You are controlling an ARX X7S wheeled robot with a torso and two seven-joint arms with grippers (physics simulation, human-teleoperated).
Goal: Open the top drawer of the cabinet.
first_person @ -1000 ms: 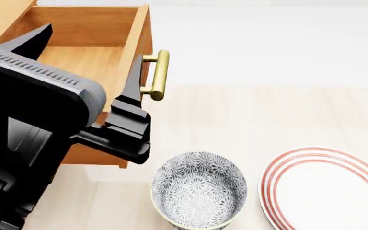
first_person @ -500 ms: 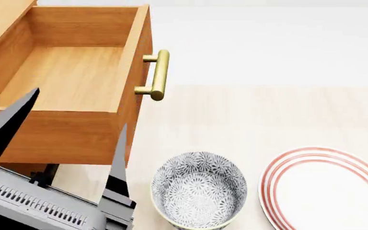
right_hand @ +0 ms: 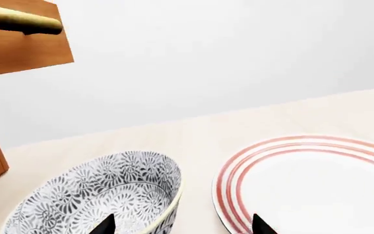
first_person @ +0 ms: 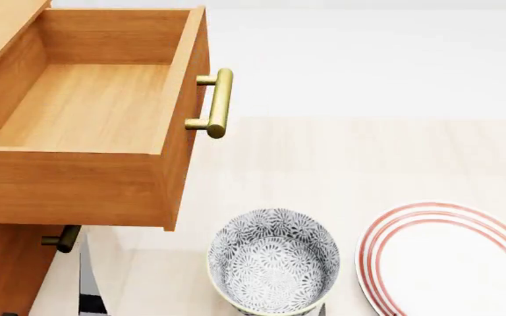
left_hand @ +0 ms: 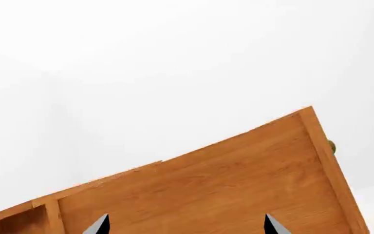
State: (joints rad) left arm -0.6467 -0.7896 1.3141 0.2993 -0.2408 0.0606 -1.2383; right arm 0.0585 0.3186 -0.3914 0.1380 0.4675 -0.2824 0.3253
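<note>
At the far left, the top drawer (first_person: 103,112) stands pulled well out of the cabinet (first_person: 2,263), its brass handle (first_person: 218,102) free. The left gripper (left_hand: 185,226) sits low beside the drawer's side wall, fingers spread and released. To the right, the right gripper (right_hand: 181,225) hovers low and near, spread empty above the patterned bowl (first_person: 273,260) and red-ringed plate (first_person: 450,260).

- The top drawer (left_hand: 226,190) fills the view from 6 to 4 o'clock, its wood-grain side facing the camera.
- A brass handle (left_hand: 332,146) end peeks out at 3 o'clock.
- Two dark fingertips (left_hand: 100,226) stand apart at 6 o'clock.
</note>
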